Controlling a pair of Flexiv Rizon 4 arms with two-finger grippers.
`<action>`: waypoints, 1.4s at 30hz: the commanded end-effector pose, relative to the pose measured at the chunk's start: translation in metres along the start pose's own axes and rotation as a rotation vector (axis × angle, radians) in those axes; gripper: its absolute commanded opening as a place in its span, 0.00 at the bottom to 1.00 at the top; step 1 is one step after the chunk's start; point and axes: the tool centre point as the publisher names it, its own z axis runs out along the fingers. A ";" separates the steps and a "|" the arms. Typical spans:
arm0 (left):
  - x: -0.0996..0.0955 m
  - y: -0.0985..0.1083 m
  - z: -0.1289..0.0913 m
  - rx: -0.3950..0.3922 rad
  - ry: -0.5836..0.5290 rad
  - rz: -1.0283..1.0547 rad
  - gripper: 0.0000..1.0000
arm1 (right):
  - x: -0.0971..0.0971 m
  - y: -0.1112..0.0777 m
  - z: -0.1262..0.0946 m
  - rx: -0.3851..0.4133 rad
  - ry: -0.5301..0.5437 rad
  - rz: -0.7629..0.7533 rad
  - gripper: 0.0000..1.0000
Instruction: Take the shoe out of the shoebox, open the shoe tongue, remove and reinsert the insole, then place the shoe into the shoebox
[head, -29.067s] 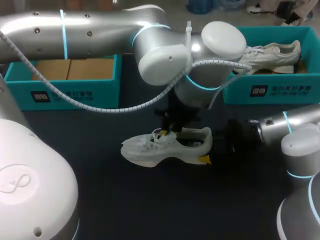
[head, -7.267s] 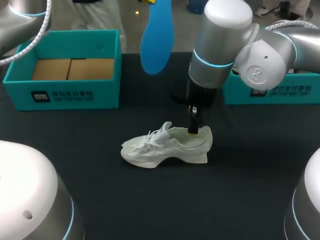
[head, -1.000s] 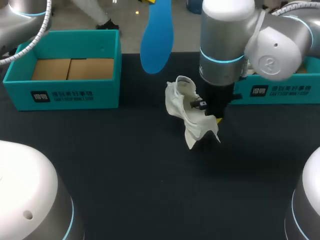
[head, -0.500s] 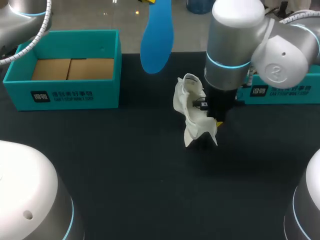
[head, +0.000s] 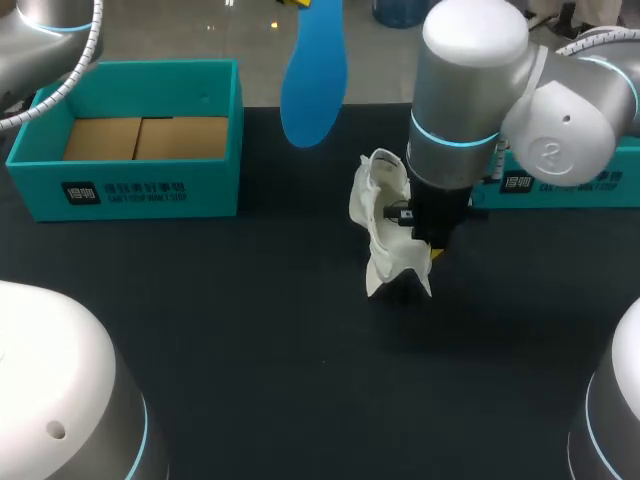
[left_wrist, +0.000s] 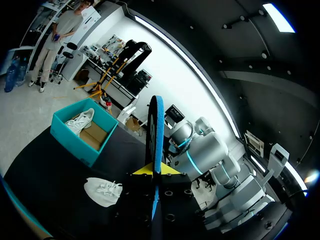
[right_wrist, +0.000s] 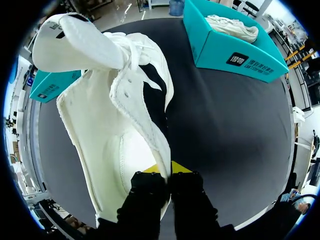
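1. The shoe (head: 386, 230) is gripped at its heel rim by the right gripper (right_wrist: 165, 172), whose fingers are pressed close together on that edge.
2. The shoe is turned on end, heel at the fingers and toe pointing away from them, with its opening seen in the right wrist view.
3. It is placed over the table (head: 250, 350), between the left box (head: 130, 140) and the right box (head: 565, 180). Whether any part of it touches the table cannot be told.
4. 7.3 s ago the shoe lay on its sole on the table, with the right gripper set at its heel. By 1.0 s ago it had been raised and tipped up.
5. Over the last second the shoe and the right arm (head: 470, 90) have been moved only a little. Since 0.5 s ago hardly any movement is seen.
6. The insole (head: 315, 70) is clamped edge-on in the left gripper (left_wrist: 155, 170), with the fingers narrowed onto it from both sides, and is held high above the table's far edge.
7. Its place has not changed since 7.3 s ago. 29.1 s ago it was not seen outside the shoe, and the left arm was bent over the shoe.
8. A second shoe (right_wrist: 232, 27) is seen lying in the right box.
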 end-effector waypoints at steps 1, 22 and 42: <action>-0.002 0.000 0.000 -0.001 0.003 0.001 0.00 | 0.006 -0.008 0.019 -0.009 0.025 0.014 0.00; -0.002 0.000 0.000 -0.001 0.003 0.001 0.00 | 0.035 -0.048 0.095 0.047 0.049 0.051 0.00; -0.002 0.000 0.000 -0.001 0.003 0.001 0.00 | 0.021 -0.044 0.029 0.018 0.091 0.063 1.00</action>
